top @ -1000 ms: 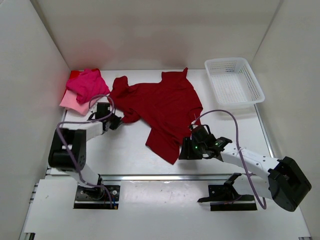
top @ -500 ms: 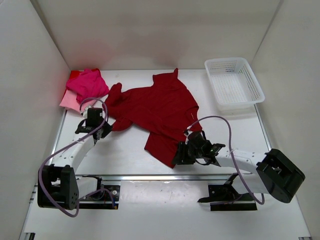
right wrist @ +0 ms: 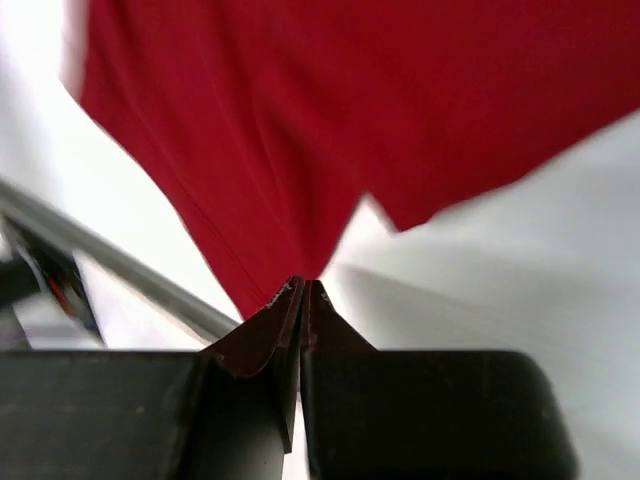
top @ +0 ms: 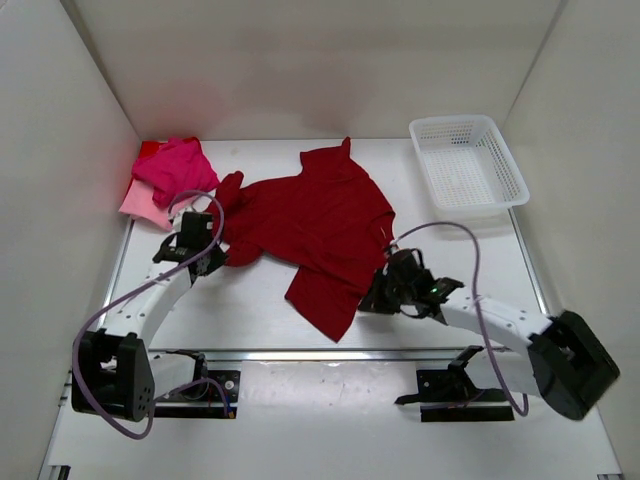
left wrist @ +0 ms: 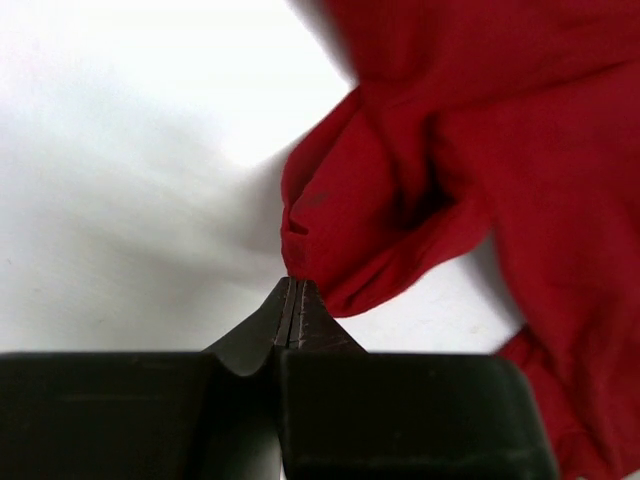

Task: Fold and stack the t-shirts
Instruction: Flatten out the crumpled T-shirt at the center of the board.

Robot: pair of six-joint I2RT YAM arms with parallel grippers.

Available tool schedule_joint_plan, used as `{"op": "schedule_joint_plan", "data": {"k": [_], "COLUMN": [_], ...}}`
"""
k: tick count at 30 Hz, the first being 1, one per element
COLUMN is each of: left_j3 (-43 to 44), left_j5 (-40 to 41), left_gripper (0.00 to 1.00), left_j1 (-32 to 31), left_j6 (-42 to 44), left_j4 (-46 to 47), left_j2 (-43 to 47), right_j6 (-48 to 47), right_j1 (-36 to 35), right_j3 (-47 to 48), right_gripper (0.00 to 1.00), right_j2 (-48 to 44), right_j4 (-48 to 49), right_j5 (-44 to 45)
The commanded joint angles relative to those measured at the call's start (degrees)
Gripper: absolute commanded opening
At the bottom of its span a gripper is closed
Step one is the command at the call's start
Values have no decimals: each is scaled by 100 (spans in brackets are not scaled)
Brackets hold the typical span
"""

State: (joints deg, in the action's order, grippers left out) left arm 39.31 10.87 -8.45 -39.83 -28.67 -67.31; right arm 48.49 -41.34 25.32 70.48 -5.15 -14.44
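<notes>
A large dark crimson cloth t-shirt point(top: 320, 225) lies spread and rumpled across the middle of the white counter point(top: 260, 300). Its collar end points to the far side. One loose flap hangs toward the near edge. A bunched sleeve reaches out to the left.

The left hand point(top: 220, 255) sits at the left side of this shirt, at the end of that sleeve. In the left wrist view its two black fingers are pressed together, with a puckered fold of crimson cloth pinched right at their tips.

The right hand point(top: 370, 300) is at the near right edge of the shirt, beside the hanging flap. In the right wrist view its fingers are pressed together too. The crimson cloth narrows down to a point that ends between the tips, so it is pinching the shirt's edge.

A hot pink cloth t-shirt point(top: 180, 170) lies crumpled in the far left corner of the counter. It rests on top of a pale pink cloth t-shirt point(top: 140, 205), whose edge shows on the near left side of that heap. The heap lies just beside the crimson sleeve, and I cannot tell whether they touch.

A white plastic mesh basket point(top: 468, 165), rectangular, stands at the far right, apart from the crimson shirt.
</notes>
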Motion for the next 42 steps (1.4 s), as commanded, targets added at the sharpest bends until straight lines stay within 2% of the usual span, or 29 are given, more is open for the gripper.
{"op": "schedule_joint_plan", "data": {"k": [1, 3, 6, 8, 10, 12, 14, 15, 19, 29, 33, 36, 39, 42], "left_j3": [795, 1060, 1386, 1387, 1185, 826, 632, 604, 771, 648, 709, 753, 754, 727], "left_j5": [301, 179, 178, 248, 258, 126, 29, 81, 178, 187, 204, 161, 152, 134], "left_gripper": [0, 0, 0, 0, 0, 0, 0, 0, 0, 0, 0, 0, 0, 0], "left_j1": [-166, -148, -244, -219, -184, -131, -105, -122, -376, -649, -685, -649, -623, -597], "left_j6": [300, 239, 327, 336, 327, 240, 204, 204, 300, 388, 389, 380, 388, 354], "left_j4": [-122, -235, -402, -499, -430, -386, -280, -263, -358, -245, -227, -192, -183, -166], "left_j2": [121, 104, 148, 156, 209, 262, 262, 245, 34, -265, -344, -371, -362, -327], "right_j6": [-743, -1199, -1491, -1553, -1291, -897, -631, -369, 2, 1258, 1671, 1944, 2024, 2077], "right_j1": [670, 1205, 1427, 1296, 553, -159, -444, -619, -901, -1604, -1640, -1535, -1439, -1219], "right_j3": [849, 1360, 2238, 2354, 2215, 1619, 1223, 951, 396, -360, -634, -897, -924, -950], "right_gripper": [0, 0, 0, 0, 8, 33, 43, 45, 42, 42, 41, 36, 27, 25], "right_j2": [-912, -1359, -1519, -1406, -1361, -1440, -1449, -1380, -993, 61, 334, 519, 617, 695], "right_j4": [-1116, -1618, -2322, -2640, -2781, -2510, -1923, -1798, -894, 1049, 1691, 2165, 2264, 2325], "right_j5": [433, 380, 319, -14, 133, 520, 573, 591, 617, 688, 749, 688, 653, 521]}}
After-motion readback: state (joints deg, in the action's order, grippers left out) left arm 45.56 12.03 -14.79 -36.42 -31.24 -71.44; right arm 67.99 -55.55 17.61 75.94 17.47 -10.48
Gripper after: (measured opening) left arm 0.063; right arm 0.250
